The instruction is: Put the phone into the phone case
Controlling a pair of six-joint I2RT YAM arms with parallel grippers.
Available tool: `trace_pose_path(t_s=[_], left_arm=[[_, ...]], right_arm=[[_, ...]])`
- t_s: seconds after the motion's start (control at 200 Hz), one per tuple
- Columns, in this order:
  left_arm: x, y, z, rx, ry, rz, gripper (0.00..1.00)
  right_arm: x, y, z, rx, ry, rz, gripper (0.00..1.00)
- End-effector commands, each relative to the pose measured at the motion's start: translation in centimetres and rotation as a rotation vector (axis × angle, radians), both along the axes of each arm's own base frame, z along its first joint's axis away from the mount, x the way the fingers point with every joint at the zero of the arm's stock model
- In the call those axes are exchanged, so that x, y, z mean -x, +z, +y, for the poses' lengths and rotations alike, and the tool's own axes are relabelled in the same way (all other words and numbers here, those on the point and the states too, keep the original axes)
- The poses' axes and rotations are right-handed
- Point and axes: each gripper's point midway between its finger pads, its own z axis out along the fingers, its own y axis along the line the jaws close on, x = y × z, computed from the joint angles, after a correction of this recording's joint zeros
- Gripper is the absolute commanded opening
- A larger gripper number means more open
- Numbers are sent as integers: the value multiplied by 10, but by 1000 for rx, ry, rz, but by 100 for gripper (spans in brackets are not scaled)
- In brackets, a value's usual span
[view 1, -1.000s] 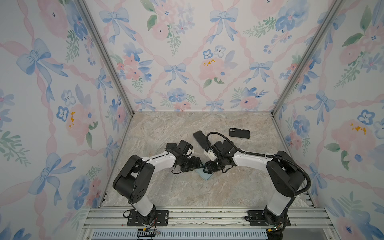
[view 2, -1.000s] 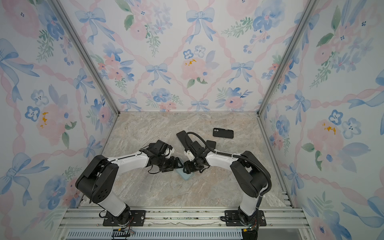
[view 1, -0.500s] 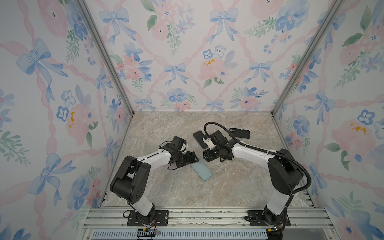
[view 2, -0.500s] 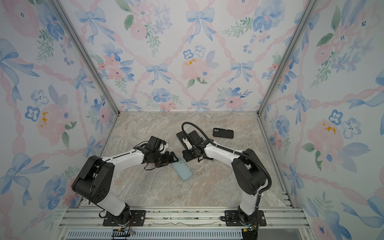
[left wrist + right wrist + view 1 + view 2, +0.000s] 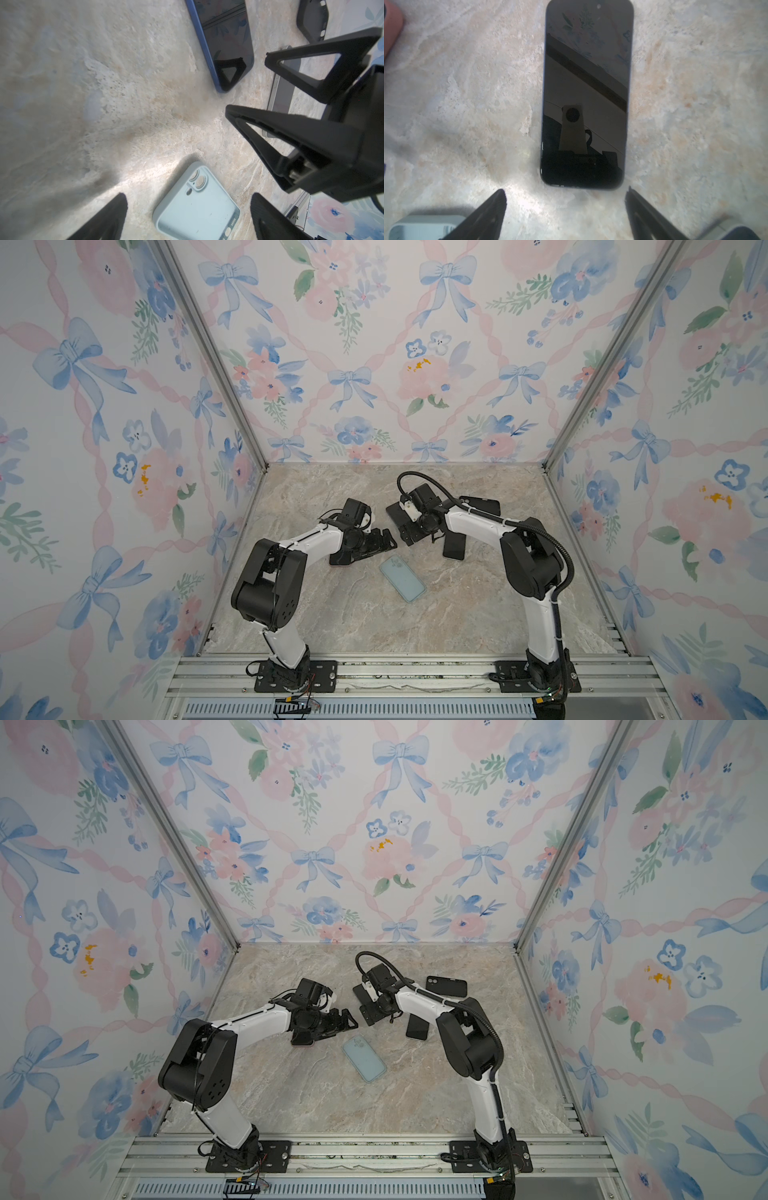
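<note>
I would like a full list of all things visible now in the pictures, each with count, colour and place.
light blue phone case: 1, light blue, table middle, open side up
blue-edged phone: 1, dark screen, flat before the right pincer
grey-edged phone: 1, dark screen, beside the right arm
black case: 1, black, far side, right of middle
pink-edged item: 1, partly hidden beneath the left arm
table: 1, beige marble, under everything
walls: 3, floral, around the table
left pincer: 1, black, open, empty
right pincer: 1, black, open, empty
</note>
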Motion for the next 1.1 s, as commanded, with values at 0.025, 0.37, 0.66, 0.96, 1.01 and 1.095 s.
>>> trace_pose_path(t_s=[0.025,0.37,0.66,0.96,1.01,1.095], left_arm=[[-5,-1,2,2,-12,18,96],[-21,-2,2,16,-1,32,95],[-34,-6,9,38,32,56,94],[-69,-1,8,98,79,65,91],[-76,0,7,115,82,67,90],[-89,-3,5,127,93,72,88]], right_arm=[[-7,-9,-8,22,-12,51,92],[-23,-27,2,11,-27,111,93],[-18,-42,-3,55,-52,147,85],[-8,-49,-6,28,-82,179,67],[-7,-48,-5,10,-87,185,66],[-4,-48,-4,-15,-90,193,63]])
